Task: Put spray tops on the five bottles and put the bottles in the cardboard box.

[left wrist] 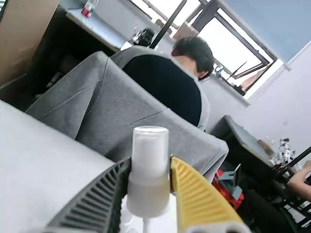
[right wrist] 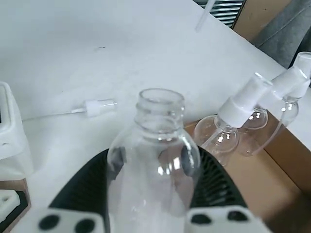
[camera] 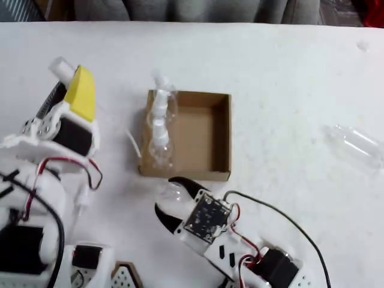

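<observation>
My left gripper [camera: 67, 73], one jaw yellow and one grey, is raised at the table's far left, shut on a white spray top [camera: 60, 65] [left wrist: 148, 167] with its tube hanging below. My right gripper [camera: 167, 193], black-jawed, is just in front of the cardboard box [camera: 219, 135], shut on a clear bottle [camera: 171, 193] [right wrist: 155, 155] whose neck is open and bare. Three bottles with spray tops [camera: 161, 129] [right wrist: 243, 116] lie along the box's left wall. Another clear bottle [camera: 357, 144] lies on its side at the far right.
A loose spray top with its tube [right wrist: 99, 107] [camera: 82, 199] lies on the table near the left arm. The held spray top's tube [camera: 133, 144] hangs just left of the box. The right half of the box floor is bare cardboard.
</observation>
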